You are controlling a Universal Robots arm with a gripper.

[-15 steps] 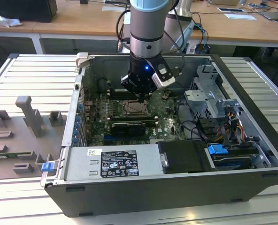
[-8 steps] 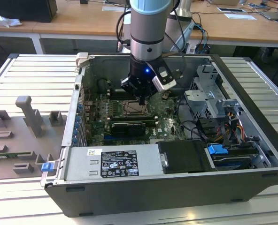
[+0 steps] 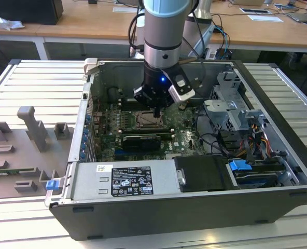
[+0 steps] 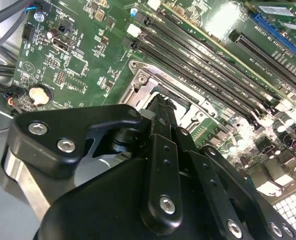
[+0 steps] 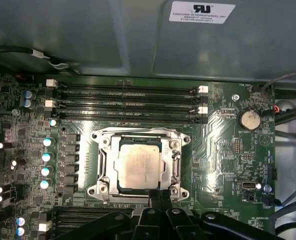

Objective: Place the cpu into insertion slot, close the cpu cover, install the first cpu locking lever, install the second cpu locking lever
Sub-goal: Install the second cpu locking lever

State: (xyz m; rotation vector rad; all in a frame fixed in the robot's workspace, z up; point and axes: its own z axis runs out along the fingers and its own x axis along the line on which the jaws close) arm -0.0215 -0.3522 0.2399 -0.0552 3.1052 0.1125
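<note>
Silver-grey metal marks the cpu [image 5: 138, 167], which lies flat inside the insertion slot [image 5: 100, 172] in the first wrist view, ringed by the slot's silvery rim on the green motherboard [image 5: 223, 150]. The cpu cover [image 5: 177, 159] appears to be down around the chip, its square cut-out leaving the metal top bare, though I cannot tell whether it is latched. Whether either locking lever is set I cannot tell.

The gripper [image 5: 158, 197] sits low over the near edge of the slot in that same view, its black fingers drawn together into one narrow tip with no gap showing between them and nothing held. In the second wrist view the gripper [image 4: 160, 107] points down at the slot's rim [image 4: 138, 82], the tip right at the metal frame; whether it actually touches cannot be made out.

Long black memory slots [image 5: 128, 102] run just beside the socket, and a round coin battery [image 5: 249, 119] sits near them on the board.

In the exterior view the arm [image 3: 164, 31] reaches down into the open computer case [image 3: 278, 119], the gripper [image 3: 156, 111] hanging directly above the socket [image 3: 149, 121]. A black graphics card [image 3: 141, 140] lies just beside the socket, and grey fixture blocks [image 3: 31, 127] stand on the table [image 3: 18, 83] at the exterior view's left
</note>
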